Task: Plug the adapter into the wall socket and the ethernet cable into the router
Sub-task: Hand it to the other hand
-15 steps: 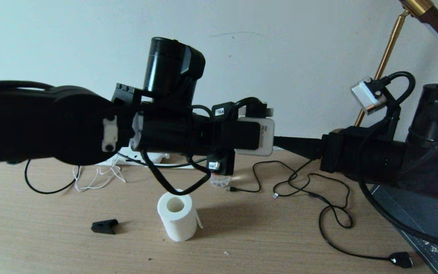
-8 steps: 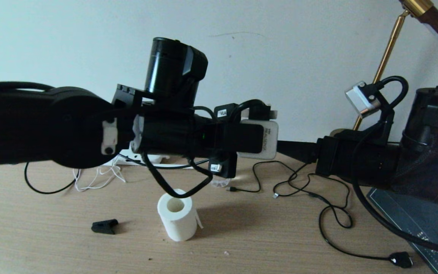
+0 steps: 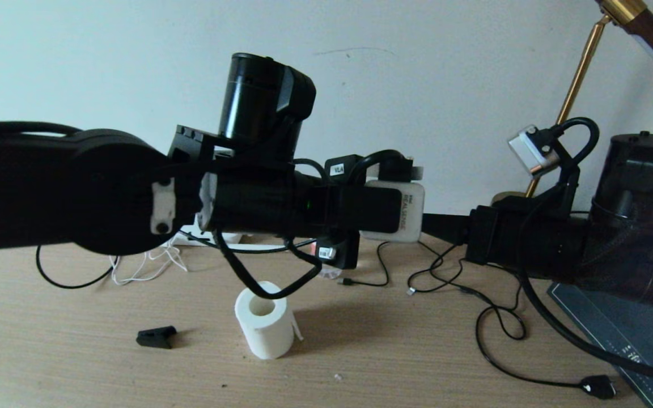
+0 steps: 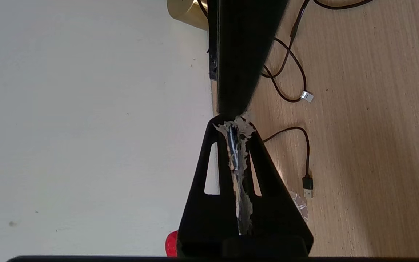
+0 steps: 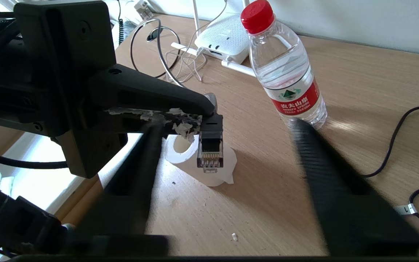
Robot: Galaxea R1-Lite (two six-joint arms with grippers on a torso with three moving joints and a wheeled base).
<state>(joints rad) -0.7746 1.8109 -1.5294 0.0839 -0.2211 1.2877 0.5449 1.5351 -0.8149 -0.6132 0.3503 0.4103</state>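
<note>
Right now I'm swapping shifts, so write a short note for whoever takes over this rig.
Left tool: shut on the ethernet cable's connector, held above the desk with the clip end hanging down to the right of and behind the paper roll.
Right tool: fingers apart, nothing in it, facing that connector.
Router: at the back of the desk behind the water bottle; no ethernet cable in it yet.
Adapter and wall socket: not in view, state unknown.
Left to do: seat the connector in the router, then check the adapter.

Water bottle and paper roll stand before the router.
</note>
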